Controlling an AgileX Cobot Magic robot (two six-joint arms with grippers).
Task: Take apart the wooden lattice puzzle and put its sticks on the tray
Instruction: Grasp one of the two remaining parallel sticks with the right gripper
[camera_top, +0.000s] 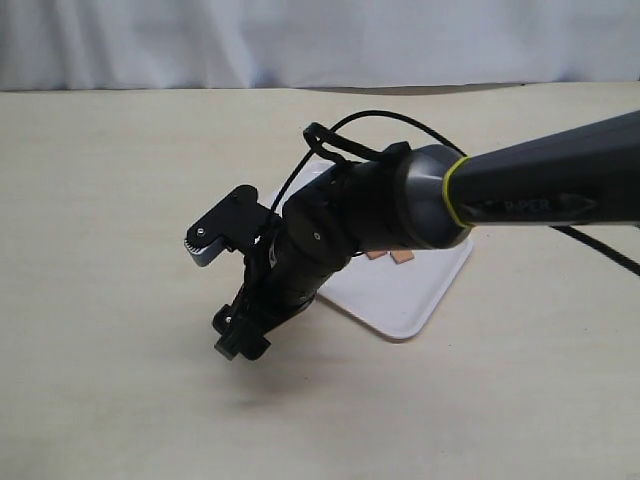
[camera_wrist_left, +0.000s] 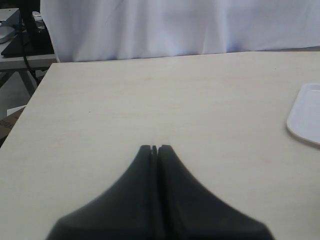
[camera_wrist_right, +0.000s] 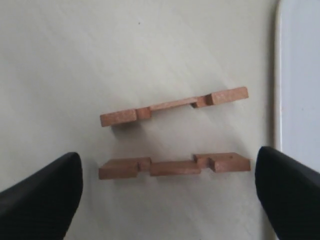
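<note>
The right gripper (camera_wrist_right: 167, 152) hangs spread wide over a stick (camera_wrist_right: 175, 167) lying flat on the worktop (camera_wrist_right: 75, 60) in line between its fingers (camera_wrist_right: 45, 200). In the exterior view it sits at about 8 o'clock from the tray (camera_top: 400, 305). A second stick (camera_wrist_right: 175, 105) runs parallel just beside the first, not touching it, and no assembled lattice shows in any view. The likely trouble is an end-to-end pinch: closing along the length of so thin a bar could make it skid, pivot or spring up. A low approach might also scrape the worktop or knock the second stick. One finger is near the tray's rim and could catch it. The pale pieces (camera_top: 390, 256) on the tray are half hidden by the arm (camera_top: 540, 190). The left gripper (camera_wrist_left: 155, 148) is clenched on nothing.
</note>
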